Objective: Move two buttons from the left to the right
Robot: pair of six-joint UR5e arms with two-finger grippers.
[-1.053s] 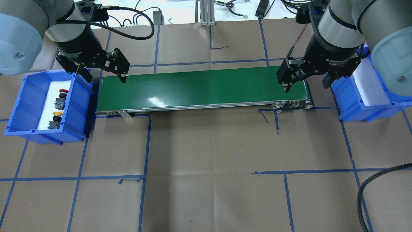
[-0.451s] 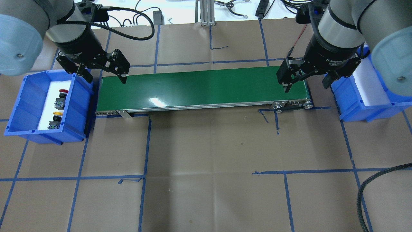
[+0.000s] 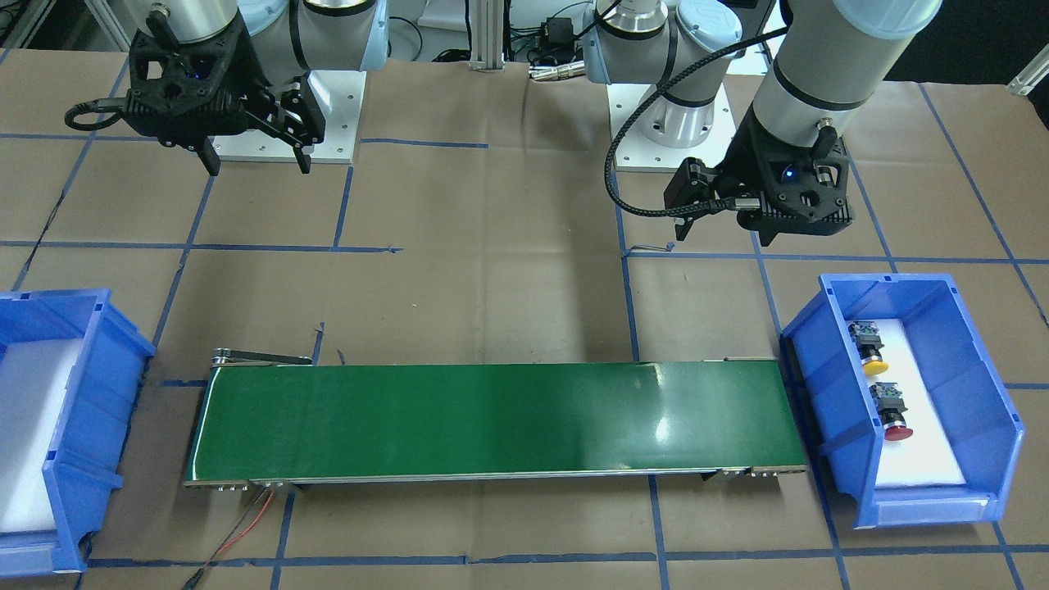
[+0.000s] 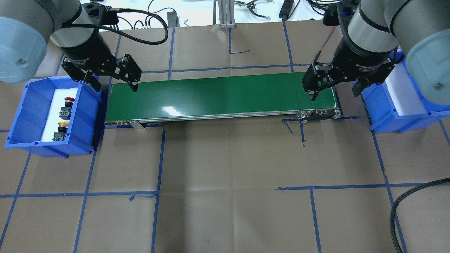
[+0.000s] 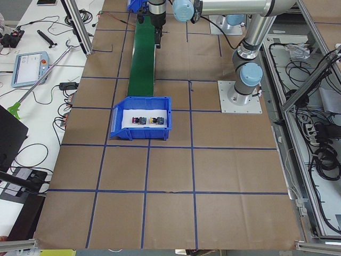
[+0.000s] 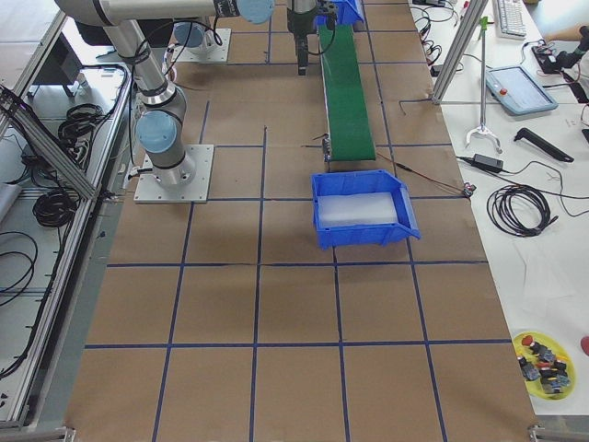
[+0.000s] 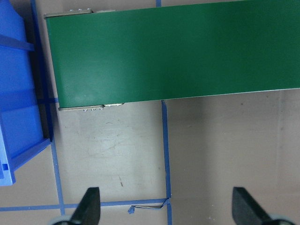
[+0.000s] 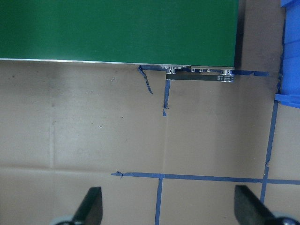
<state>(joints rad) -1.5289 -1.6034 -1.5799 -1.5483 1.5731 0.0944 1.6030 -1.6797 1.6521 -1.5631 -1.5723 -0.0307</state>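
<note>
The red-capped button point(image 4: 68, 105) and the yellow-capped button point(image 4: 60, 130) lie on white foam in the blue left bin point(image 4: 31, 105). They also show in the front view as the red button point(image 3: 892, 412) and the yellow button point(image 3: 867, 347). My left gripper point(image 4: 114, 85) is open and empty above the brown paper beside the left end of the green conveyor belt point(image 4: 221, 95). Its wrist view shows the spread fingertips point(image 7: 89, 205) over brown paper. My right gripper point(image 4: 334, 93) is open and empty above the brown paper beside the belt's right end.
The blue right bin point(image 4: 376, 105) holds only white foam and stands just right of the belt. Blue tape lines cross the brown paper table cover. A black cable point(image 4: 404, 200) curls in at the front right. A yellow dish of spare parts point(image 6: 543, 359) sits on the side table.
</note>
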